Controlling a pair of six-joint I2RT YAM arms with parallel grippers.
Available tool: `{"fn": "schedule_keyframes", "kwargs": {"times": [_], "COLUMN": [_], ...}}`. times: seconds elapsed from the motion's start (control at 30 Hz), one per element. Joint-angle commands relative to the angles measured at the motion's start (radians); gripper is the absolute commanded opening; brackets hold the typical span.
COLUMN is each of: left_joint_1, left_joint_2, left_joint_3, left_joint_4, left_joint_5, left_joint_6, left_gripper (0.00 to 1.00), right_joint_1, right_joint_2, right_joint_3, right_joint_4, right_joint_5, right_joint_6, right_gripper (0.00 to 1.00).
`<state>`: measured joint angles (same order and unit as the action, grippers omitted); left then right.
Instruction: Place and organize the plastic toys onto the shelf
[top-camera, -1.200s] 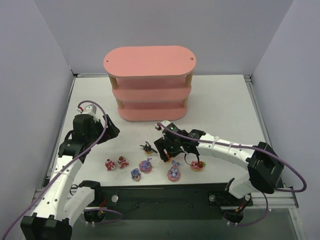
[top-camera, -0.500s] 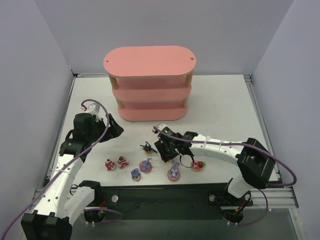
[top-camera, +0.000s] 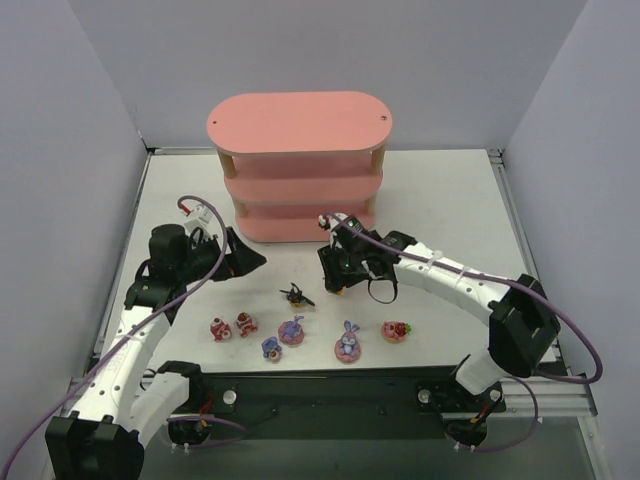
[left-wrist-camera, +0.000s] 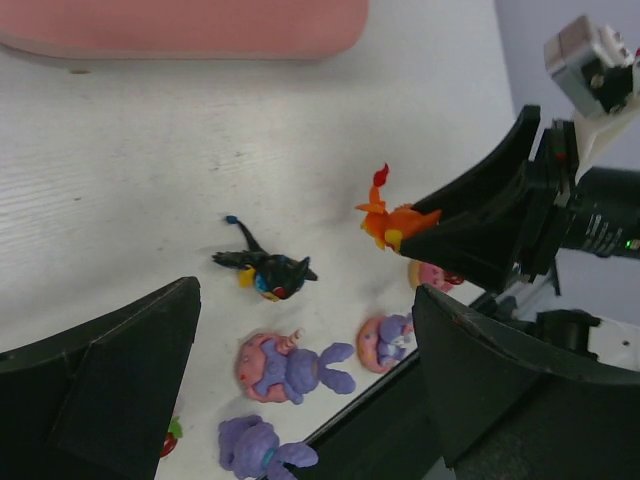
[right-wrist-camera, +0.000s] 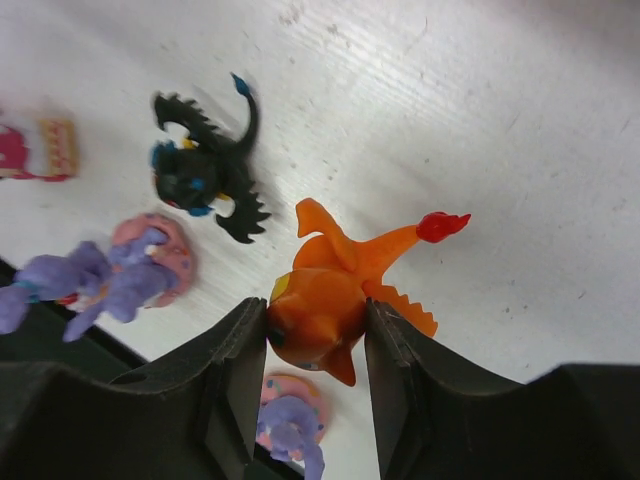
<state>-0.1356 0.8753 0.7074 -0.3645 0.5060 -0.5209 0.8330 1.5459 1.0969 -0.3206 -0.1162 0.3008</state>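
Observation:
The pink three-tier shelf (top-camera: 300, 170) stands at the back. My right gripper (top-camera: 336, 282) is shut on the orange figurine (right-wrist-camera: 335, 295) and holds it above the table in front of the shelf; the figurine also shows in the left wrist view (left-wrist-camera: 395, 220). The black bat-like toy (top-camera: 295, 295) lies just left of it. Three purple bunnies (top-camera: 292, 331) (top-camera: 271, 348) (top-camera: 348, 343) and three red-and-white toys (top-camera: 220, 329) (top-camera: 246, 324) (top-camera: 396, 331) lie in a row near the front. My left gripper (top-camera: 250, 262) is open and empty, left of the bat toy.
Grey walls enclose the table on the left, back and right. The black base rail (top-camera: 330, 385) runs along the near edge. The right arm (top-camera: 450, 285) stretches across the right front of the table.
My right gripper has risen from the toy row and moved back toward the shelf with the orange figurine. My left gripper has swung to the right toward the bat toy.

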Motion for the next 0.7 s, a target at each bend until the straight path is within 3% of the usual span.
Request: {"fn": "schedule_keyframes", "kwargs": {"times": [0.0, 0.13, 0.23, 0.43, 0.67], "left_joint_1": [0.004, -0.007, -0.028, -0.128, -0.234], "left_joint_2": [0.033, 0.086, 0.117, 0.175, 0.175], "left_joint_3": [-0.017, -0.01, 0.016, 0.087, 0.043], "left_joint_4": [0.26, 0.381, 0.369, 0.218, 0.349], "left_joint_5": [0.268, 0.379, 0.41, 0.39, 0.393], "left_joint_6": [-0.099, -0.224, -0.292, -0.385, -0.409], "left_gripper": [0.97, 0.97, 0.97, 0.97, 0.92], "right_joint_1": [-0.04, -0.037, -0.028, -0.002, 0.02], "right_joint_2": [-0.122, -0.164, -0.21, -0.257, -0.265], "right_joint_3": [0.099, 0.145, 0.162, 0.198, 0.261], "right_joint_4": [-0.112, -0.161, -0.17, -0.172, -0.175], "right_joint_5": [-0.27, -0.384, -0.436, -0.396, -0.427], "right_joint_6": [-0.064, -0.111, -0.143, -0.205, -0.253], "right_gripper": [0.0, 0.0, 0.0, 0.0, 0.0]}}
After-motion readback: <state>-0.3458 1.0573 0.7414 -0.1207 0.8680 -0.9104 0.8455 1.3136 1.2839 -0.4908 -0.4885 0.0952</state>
